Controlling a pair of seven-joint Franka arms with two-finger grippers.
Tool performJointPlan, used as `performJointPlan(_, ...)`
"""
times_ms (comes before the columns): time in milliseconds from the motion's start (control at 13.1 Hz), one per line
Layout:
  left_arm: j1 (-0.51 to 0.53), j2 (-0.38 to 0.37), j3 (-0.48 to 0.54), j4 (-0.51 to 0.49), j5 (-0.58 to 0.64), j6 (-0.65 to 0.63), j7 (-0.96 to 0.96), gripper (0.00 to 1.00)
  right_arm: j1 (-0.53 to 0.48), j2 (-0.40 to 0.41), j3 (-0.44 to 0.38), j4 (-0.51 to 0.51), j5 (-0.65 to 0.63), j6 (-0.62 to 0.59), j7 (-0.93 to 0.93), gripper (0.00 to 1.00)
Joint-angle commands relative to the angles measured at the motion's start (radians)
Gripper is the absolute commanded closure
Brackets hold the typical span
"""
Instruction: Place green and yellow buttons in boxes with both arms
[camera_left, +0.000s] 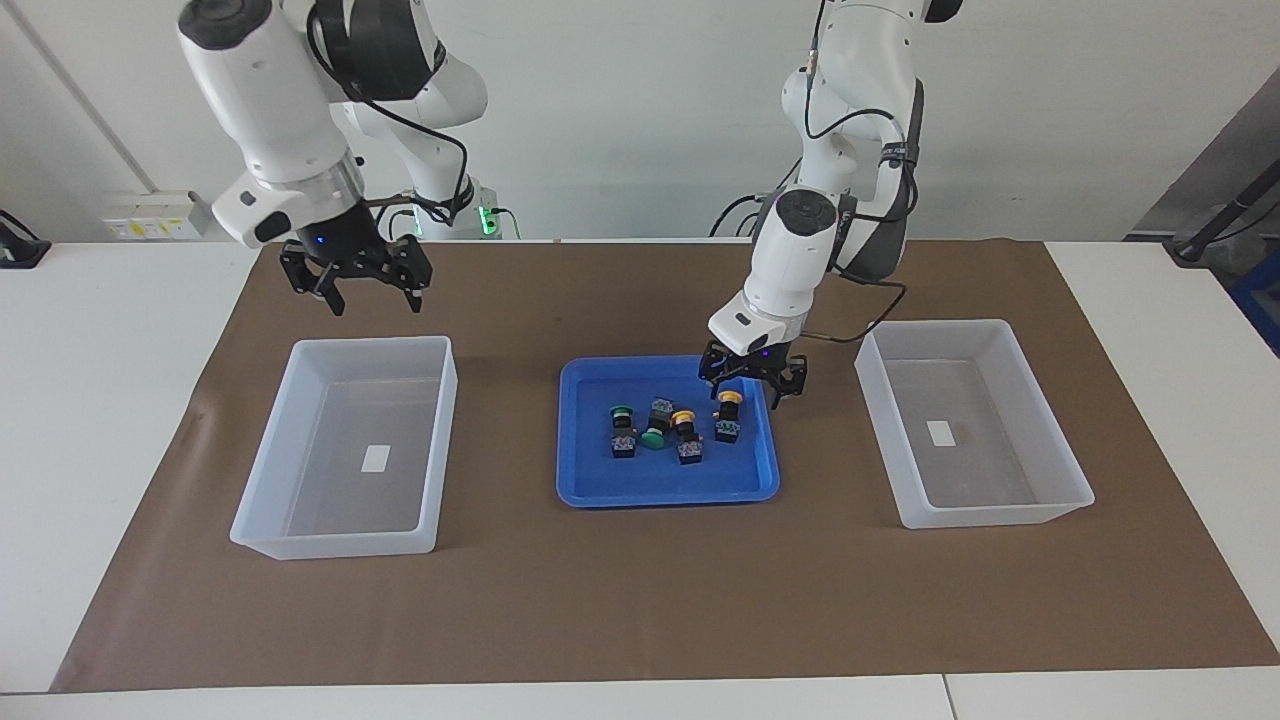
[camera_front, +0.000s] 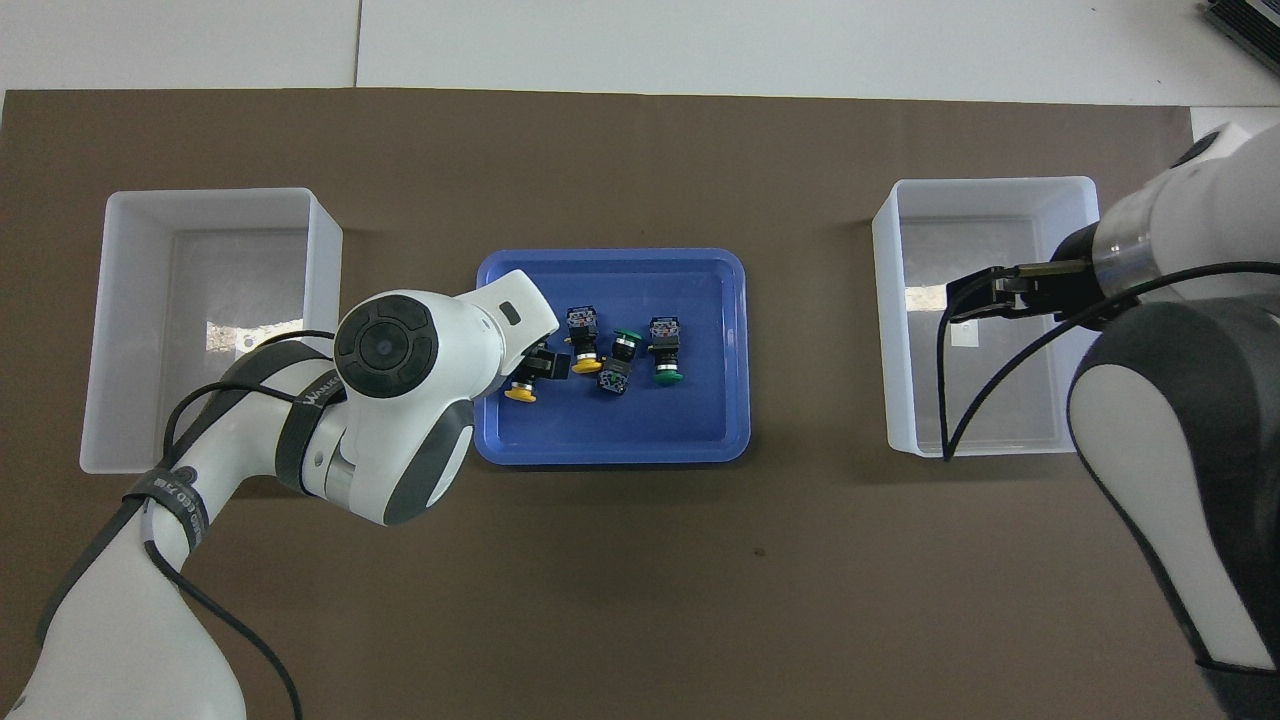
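A brown mat (camera_left: 640, 600) covers the white counter (camera_left: 110, 400) before a pale wall, with two empty boxes (camera_left: 345, 450) (camera_left: 975, 425) flanking a blue tray (camera_left: 665, 490) holding all four buttons (camera_left: 675, 428). The left gripper (camera_left: 752, 380) hovers open over a yellow button (camera_left: 727, 415); the right gripper (camera_left: 355, 285) hangs open above the mat near its box. Tightly clustered buttons risk being nudged or snagged together.

Plain white wall (camera_left: 620, 110), white table (camera_left: 110, 330)

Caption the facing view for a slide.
Left hand open over the blue tray of four buttons; right hand open above the brown mat.
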Motion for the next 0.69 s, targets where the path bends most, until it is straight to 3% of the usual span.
performJointPlan(0, -0.031, 0.057, 0.017, 0.02, 0.02, 0.052, -0.049, 0.0, 0.018, 0.057, 0.006, -0.027, 0.032, 0.086, 0.008, 0.0)
performJointPlan(305, -0.031, 0.059, 0.016, 0.002, 0.023, 0.054, -0.049, 0.0, 0.107, 0.138, 0.008, -0.112, 0.052, 0.285, 0.03, 0.0)
performJointPlan(610, -0.04, 0.057, 0.016, -0.01, 0.023, 0.054, -0.049, 0.19, 0.153, 0.148, 0.008, -0.174, 0.112, 0.394, 0.062, 0.0)
